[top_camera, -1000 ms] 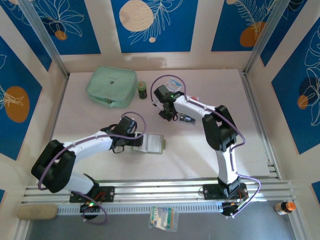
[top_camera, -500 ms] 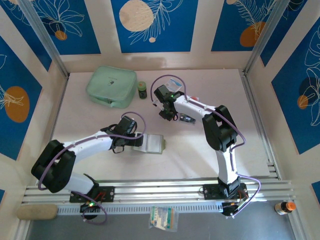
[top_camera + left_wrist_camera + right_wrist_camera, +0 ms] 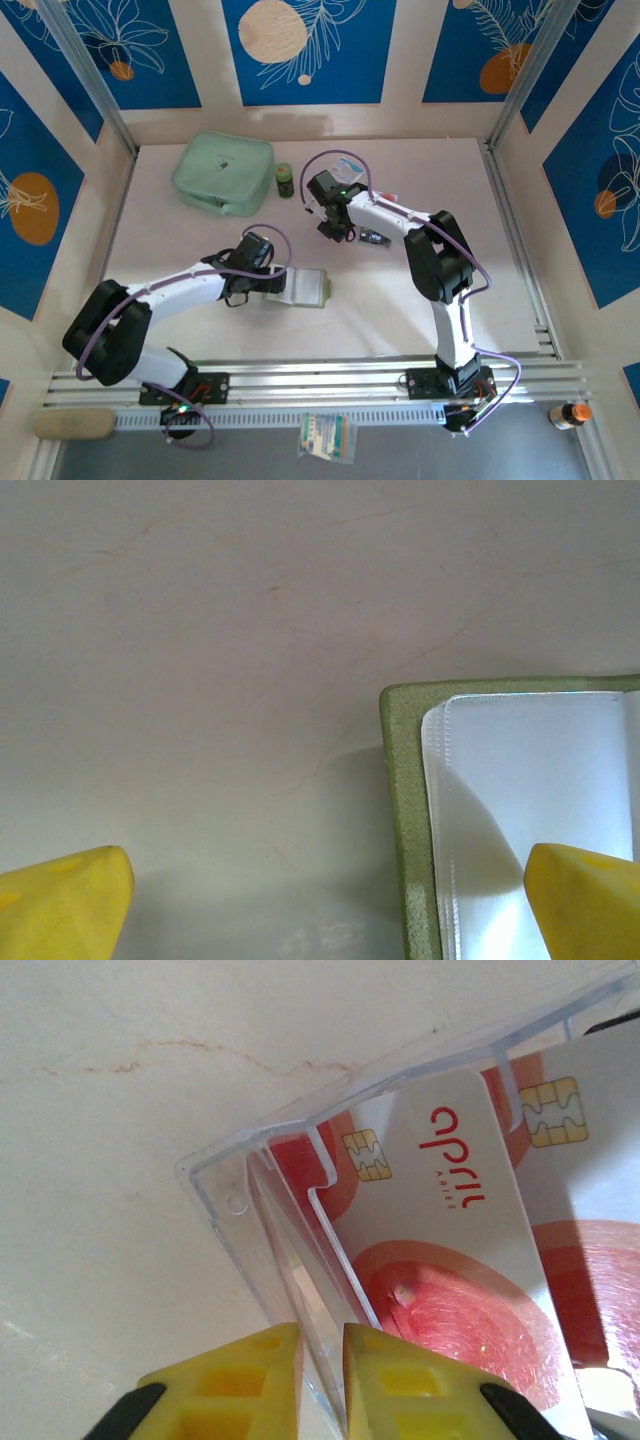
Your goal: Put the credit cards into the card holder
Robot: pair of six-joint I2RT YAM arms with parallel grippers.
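Observation:
The olive-green card holder [image 3: 305, 287] lies open on the table, its pale clear sleeves [image 3: 530, 780] facing up. My left gripper [image 3: 262, 283] stands wide open at the holder's left edge; one yellow fingertip [image 3: 585, 900] is over the sleeve, the other [image 3: 60, 905] over bare table. The credit cards [image 3: 440, 1230], whitish with big red dots and gold chips, lie in a clear plastic box [image 3: 240, 1185]. My right gripper [image 3: 322, 1360] is slightly open at that box's thin clear wall, right beside the nearest card. A dark card [image 3: 375, 238] shows by the right gripper [image 3: 335, 232].
A mint-green zip pouch [image 3: 222, 173] and a small dark jar [image 3: 285, 180] sit at the back left. A white-and-blue sachet [image 3: 326, 436] lies in front of the rail, an orange-capped bottle [image 3: 570, 413] at the front right. Metal rails edge the table.

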